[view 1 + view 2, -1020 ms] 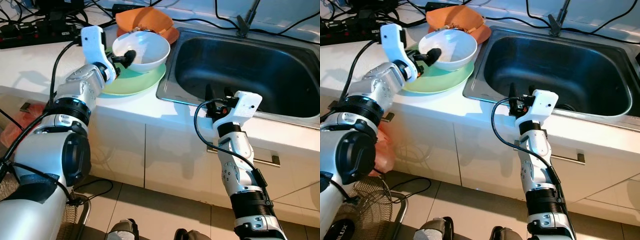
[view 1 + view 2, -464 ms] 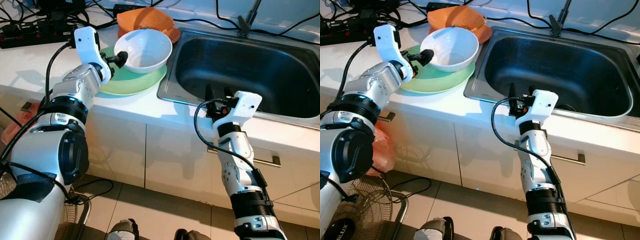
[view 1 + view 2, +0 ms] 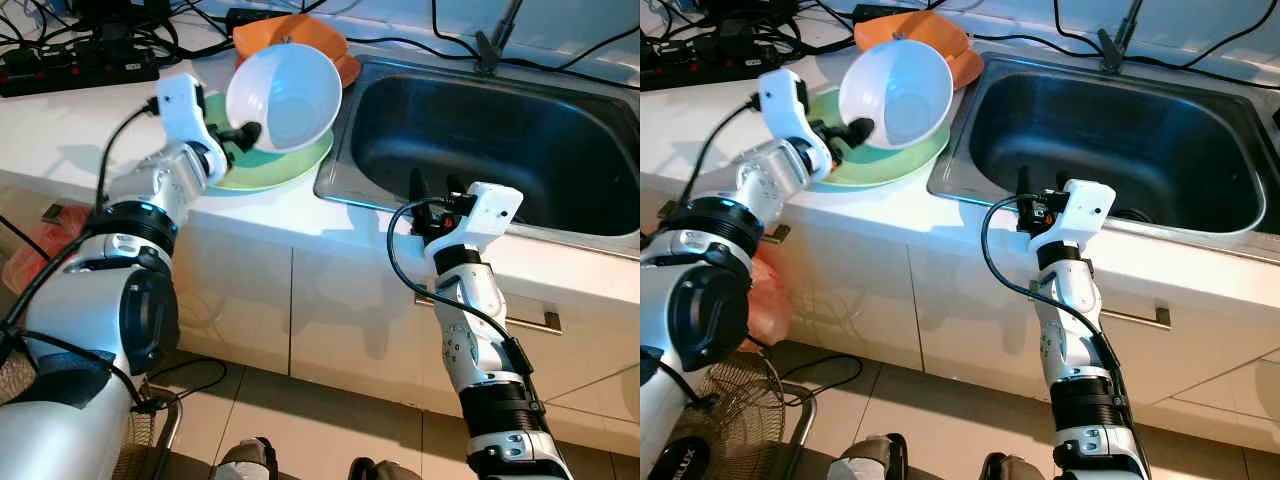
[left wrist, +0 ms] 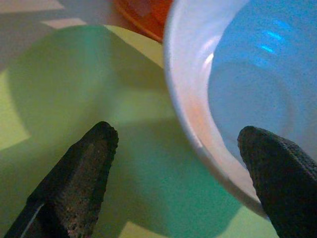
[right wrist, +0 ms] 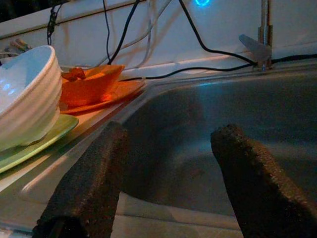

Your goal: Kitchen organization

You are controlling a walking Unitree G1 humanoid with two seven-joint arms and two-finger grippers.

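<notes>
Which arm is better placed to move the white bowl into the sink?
Probably the left: the left gripper is already open at the tilted white bowl's rim. The right gripper hovers open at the sink edge, holding nothing.

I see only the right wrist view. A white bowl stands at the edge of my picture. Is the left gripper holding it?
Observer: No. The left gripper is open at the near rim of the white bowl, one finger inside and one outside.
Operator: Is the bowl level?
Observer: No. It is tipped up on its side, with the opening facing the camera and away from the sink.
Operator: What lies under it?
Observer: A green plate on the white counter, with an orange dish behind it.
Operator: And my right gripper?
Observer: The right gripper is open, at the front edge of the sink, holding nothing.
</notes>
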